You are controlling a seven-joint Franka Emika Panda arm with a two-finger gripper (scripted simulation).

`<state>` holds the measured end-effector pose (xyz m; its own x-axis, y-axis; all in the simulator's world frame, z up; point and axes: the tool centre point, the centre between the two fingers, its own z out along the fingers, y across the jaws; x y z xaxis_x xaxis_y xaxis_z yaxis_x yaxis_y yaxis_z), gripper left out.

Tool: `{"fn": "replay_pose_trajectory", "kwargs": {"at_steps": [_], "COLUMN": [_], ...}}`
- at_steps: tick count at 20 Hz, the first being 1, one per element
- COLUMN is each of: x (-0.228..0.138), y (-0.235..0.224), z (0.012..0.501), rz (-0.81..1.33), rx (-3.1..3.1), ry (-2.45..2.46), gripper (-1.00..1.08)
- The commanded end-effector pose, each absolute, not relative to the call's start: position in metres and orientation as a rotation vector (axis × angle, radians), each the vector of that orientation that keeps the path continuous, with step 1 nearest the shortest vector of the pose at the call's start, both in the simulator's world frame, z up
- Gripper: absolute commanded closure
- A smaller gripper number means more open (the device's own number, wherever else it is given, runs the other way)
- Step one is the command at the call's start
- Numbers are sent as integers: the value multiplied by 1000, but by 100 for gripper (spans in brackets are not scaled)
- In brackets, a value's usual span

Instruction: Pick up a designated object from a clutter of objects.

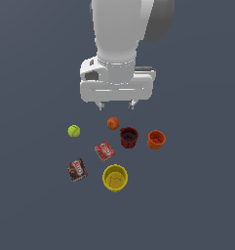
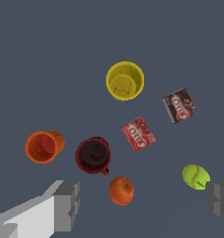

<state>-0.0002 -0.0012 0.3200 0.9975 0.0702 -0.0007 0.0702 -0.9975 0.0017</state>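
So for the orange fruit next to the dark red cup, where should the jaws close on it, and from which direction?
Probably from straight above, closing across the widest part of the orange. It is a round ball resting on the floor, and the open gripper hangs above it. Keep the fingers off the dark red cup, which sits close beside it but apart.

Smooth matt skin on the small orange sphere (image 2: 121, 190), fuzzy-looking felt on the yellow-green tennis ball (image 2: 195, 176), plain matt plastic on the yellow cup (image 2: 125, 81), printed wrapper on the red packet (image 2: 138, 134).
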Motion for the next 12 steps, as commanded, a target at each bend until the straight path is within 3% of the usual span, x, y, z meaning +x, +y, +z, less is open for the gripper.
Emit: {"fn": "replay_pose_trajectory", "kwargs": {"at_steps": [1, 12], "x": [1, -6], "y": [-4, -5], "z": [323, 299], "rz": [7, 5], "rx": [3134, 3137], "ry": [119, 62], "gripper": [-92, -92]}}
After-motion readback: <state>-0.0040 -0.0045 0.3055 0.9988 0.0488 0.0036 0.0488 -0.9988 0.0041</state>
